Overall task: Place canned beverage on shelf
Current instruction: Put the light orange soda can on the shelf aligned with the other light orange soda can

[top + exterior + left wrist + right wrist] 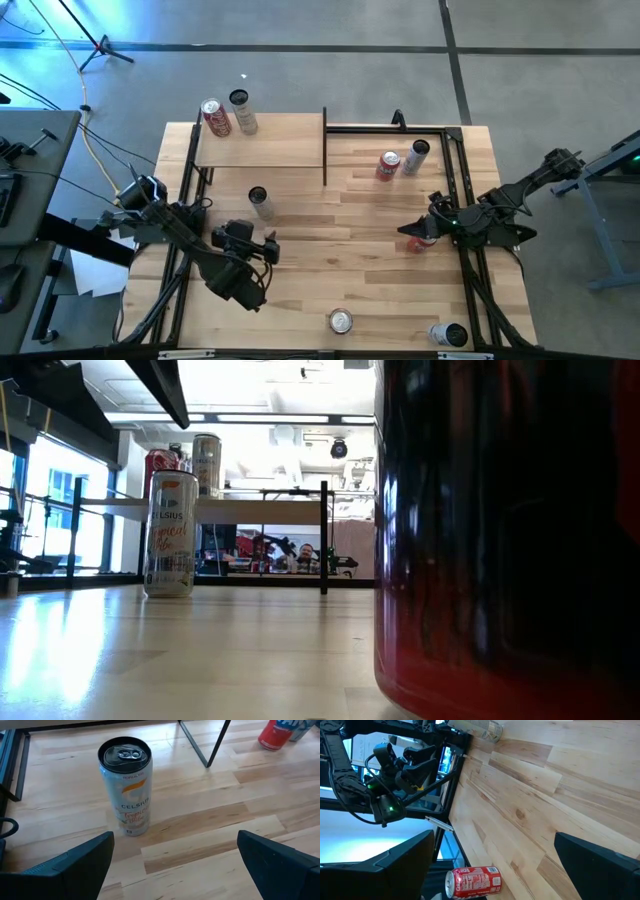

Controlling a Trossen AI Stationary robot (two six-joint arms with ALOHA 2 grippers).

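Left gripper and right gripper both gape wide, empty, the left facing a white can.

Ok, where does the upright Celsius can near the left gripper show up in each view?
High view: Celsius can, left of centre, ahead of the left gripper.
Low view: left, before the shelf.
Left wrist view: upper left.
Right wrist view: pale can cut off at top edge, possibly it.
Shared landmark: the shelf's black post, beside the can in low and left wrist views.
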